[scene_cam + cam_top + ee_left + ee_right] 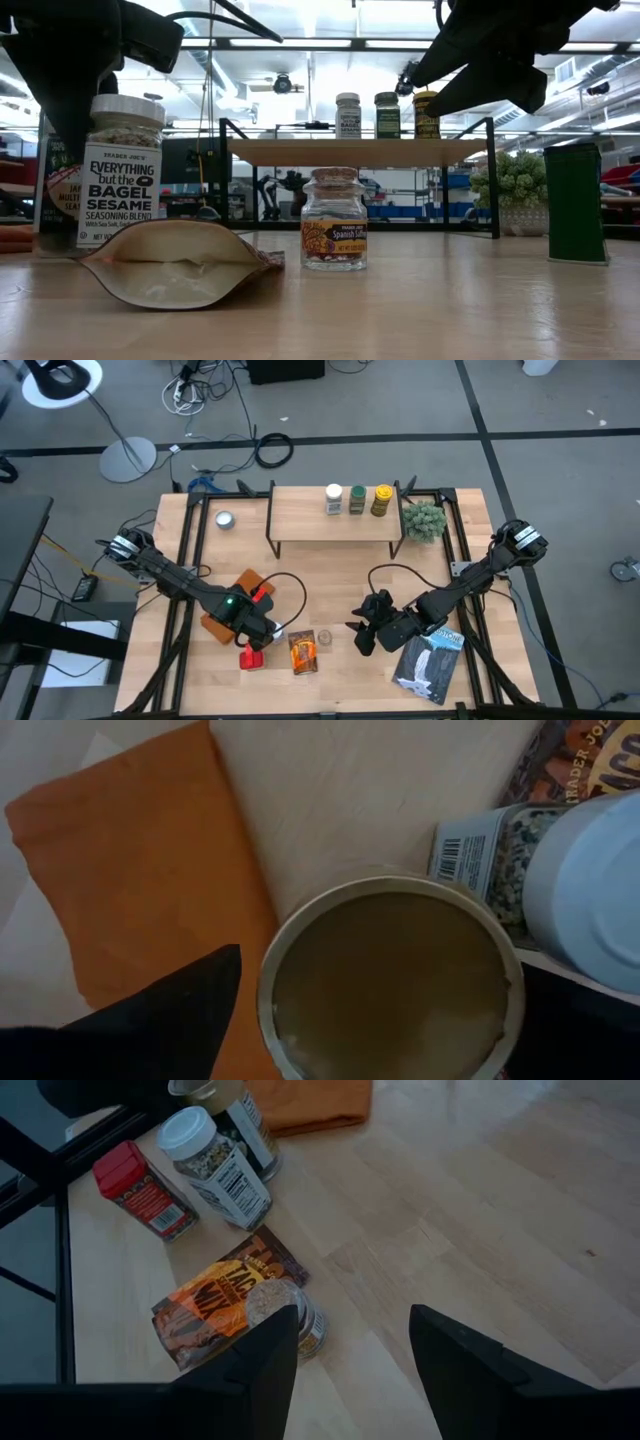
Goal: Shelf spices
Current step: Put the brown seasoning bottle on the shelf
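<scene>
The shelf (300, 518) stands at the far side with white-, green- and yellow-lidded jars (357, 500) upright on its board. My left gripper (260, 630) hovers open over the tan cylinder (390, 985), one finger on each side of its rim. Beside the cylinder stands the white-lidded seasoning jar (205, 1155). The red tin (140, 1188), the orange packet (215, 1305) and a small cork-lidded jar (333, 220) sit near the table's near edge. My right gripper (350, 1355) is open above bare table, right of the small jar. A dark green box (575, 205) stands upright on the table.
A flat brown slab (232, 605) lies by the left arm, and a silver round tin (224, 519) sits left of the shelf. A small plant (425, 520) stands at the shelf's right end. A printed booklet (430, 660) lies under the right arm.
</scene>
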`<act>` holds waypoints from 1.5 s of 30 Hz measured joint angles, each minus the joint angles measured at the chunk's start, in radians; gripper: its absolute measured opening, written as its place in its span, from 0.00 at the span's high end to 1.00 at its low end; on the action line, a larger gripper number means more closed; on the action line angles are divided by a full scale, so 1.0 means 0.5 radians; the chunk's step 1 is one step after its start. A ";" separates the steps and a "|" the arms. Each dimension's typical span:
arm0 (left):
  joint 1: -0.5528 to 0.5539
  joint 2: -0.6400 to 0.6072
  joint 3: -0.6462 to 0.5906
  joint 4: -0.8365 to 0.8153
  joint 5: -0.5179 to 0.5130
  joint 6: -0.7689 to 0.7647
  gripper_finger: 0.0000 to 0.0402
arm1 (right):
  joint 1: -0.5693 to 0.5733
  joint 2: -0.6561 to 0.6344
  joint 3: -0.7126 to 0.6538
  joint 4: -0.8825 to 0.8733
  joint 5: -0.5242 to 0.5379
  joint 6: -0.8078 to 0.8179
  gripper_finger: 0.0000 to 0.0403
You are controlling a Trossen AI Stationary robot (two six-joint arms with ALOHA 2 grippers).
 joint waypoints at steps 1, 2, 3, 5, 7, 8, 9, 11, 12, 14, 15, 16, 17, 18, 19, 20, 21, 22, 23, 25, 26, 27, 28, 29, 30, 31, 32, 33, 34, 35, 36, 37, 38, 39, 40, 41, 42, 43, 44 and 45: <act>0.001 0.000 0.000 0.001 0.005 0.000 0.11 | -0.001 0.000 0.000 0.000 0.000 0.000 0.52; 0.001 0.000 0.000 0.001 0.012 0.001 0.14 | -0.001 0.000 0.000 0.000 0.000 0.000 0.52; 0.001 0.000 0.000 0.001 0.015 0.004 0.18 | 0.000 0.000 0.000 0.000 0.000 0.000 0.52; 0.006 0.000 0.000 0.004 0.016 0.020 0.25 | 0.000 0.000 0.000 0.000 0.000 0.000 0.52; 0.013 -0.002 0.000 0.022 0.018 0.053 0.31 | 0.000 0.000 0.000 0.000 0.000 0.000 0.52; 0.018 -0.002 0.001 0.036 0.022 0.061 0.32 | 0.000 0.000 0.000 0.000 0.000 0.000 0.52; 0.024 -0.002 0.004 0.040 0.030 0.062 0.34 | 0.000 0.000 0.000 0.000 0.000 0.000 0.52; 0.034 -0.003 0.004 0.040 0.044 0.062 0.34 | 0.000 0.000 0.000 0.000 0.000 0.000 0.52; 0.038 -0.003 0.004 0.040 0.051 0.062 0.33 | 0.000 0.000 0.000 0.000 0.000 0.000 0.52; 0.042 -0.003 0.004 0.037 0.064 0.064 0.29 | 0.000 0.000 0.000 0.000 0.000 -0.001 0.52; 0.043 -0.003 0.004 0.036 0.065 0.059 0.28 | 0.000 0.000 0.000 0.000 0.000 -0.001 0.52; 0.046 -0.003 0.004 0.034 0.066 0.051 0.26 | 0.000 0.000 0.000 0.000 0.000 -0.004 0.52; 0.051 -0.002 0.004 0.034 0.070 0.050 0.25 | 0.000 0.000 0.000 0.000 0.000 -0.015 0.52; 0.054 -0.002 0.003 0.032 0.072 0.050 0.24 | 0.000 0.000 0.000 0.000 0.000 -0.019 0.52; 0.058 -0.002 0.003 0.032 0.077 0.049 0.24 | 0.000 0.000 0.000 0.000 0.000 -0.019 0.52; 0.063 -0.002 0.003 0.032 0.080 0.049 0.24 | 0.000 0.000 0.000 0.000 0.000 -0.019 0.52; 0.067 -0.002 0.003 0.031 0.080 0.048 0.24 | 0.000 0.000 0.000 0.000 0.000 -0.019 0.52; 0.071 -0.002 0.003 0.031 0.080 0.050 0.24 | -0.001 0.000 0.000 0.000 0.000 -0.020 0.52; 0.075 -0.002 0.003 0.032 0.080 0.055 0.24 | 0.000 0.000 0.000 0.000 0.000 -0.020 0.52; 0.076 -0.002 0.002 0.032 0.080 0.069 0.25 | 0.000 0.000 0.000 0.000 0.000 -0.021 0.52; 0.076 -0.002 0.002 0.033 0.080 0.082 0.25 | 0.000 0.000 0.000 0.000 0.000 -0.021 0.52; 0.076 -0.002 0.002 0.034 0.080 0.098 0.26 | -0.001 0.000 0.000 0.000 0.000 -0.021 0.52; 0.076 -0.002 0.002 0.035 0.083 0.105 0.27 | 0.000 0.000 0.000 0.000 0.000 -0.021 0.52; 0.076 -0.002 0.002 0.034 0.090 0.108 0.28 | 0.000 0.000 0.000 0.000 0.000 -0.023 0.52; 0.076 -0.002 0.002 0.034 0.097 0.110 0.29 | -0.001 0.000 0.000 0.000 0.000 -0.024 0.52; 0.076 -0.002 0.002 0.034 0.103 0.113 0.30 | 0.000 0.000 0.000 0.000 0.000 -0.026 0.52; 0.078 -0.002 0.002 0.035 0.110 0.119 0.32 | 0.000 0.000 0.000 0.000 0.000 -0.028 0.52; 0.079 -0.002 0.002 0.036 0.115 0.125 0.33 | 0.000 0.000 0.000 0.000 0.000 -0.031 0.52; 0.083 -0.003 0.002 0.038 0.123 0.140 0.34 | 0.000 0.000 0.000 0.000 0.000 -0.032 0.52; 0.088 -0.003 0.003 0.038 0.131 0.158 0.34 | 0.000 0.000 0.000 0.000 0.000 -0.032 0.52; 0.093 -0.003 0.004 0.038 0.137 0.163 0.34 | 0.000 0.000 0.000 0.000 0.000 -0.032 0.52; 0.100 -0.003 0.004 0.038 0.139 0.169 0.34 | 0.000 0.000 0.000 0.000 0.000 -0.032 0.52; 0.106 -0.003 0.009 0.031 0.144 0.184 0.34 | 0.000 0.000 0.000 0.000 0.000 -0.032 0.52; 0.113 -0.001 0.020 0.017 0.149 0.221 0.33 | 0.000 0.000 0.000 0.000 0.000 -0.033 0.52; 0.119 0.002 0.033 0.005 0.154 0.242 0.33 | -0.001 0.000 0.000 0.000 0.000 -0.034 0.52; 0.127 0.004 0.049 -0.005 0.156 0.269 0.32 | 0.000 0.000 0.000 0.000 0.000 -0.034 0.52; 0.134 0.004 0.073 -0.018 0.156 0.291 0.32 | 0.000 0.000 0.000 0.000 0.000 -0.034 0.52; 0.143 0.004 0.104 -0.029 0.155 0.324 0.32 | -0.001 0.000 0.000 0.000 0.000 -0.034 0.52; 0.154 0.003 0.138 -0.053 0.155 0.357 0.33 | -0.002 0.000 0.000 0.000 0.000 -0.034 0.52; 0.165 0.002 0.168 -0.088 0.154 0.385 0.33 | -0.002 0.000 0.000 0.000 0.000 -0.035 0.52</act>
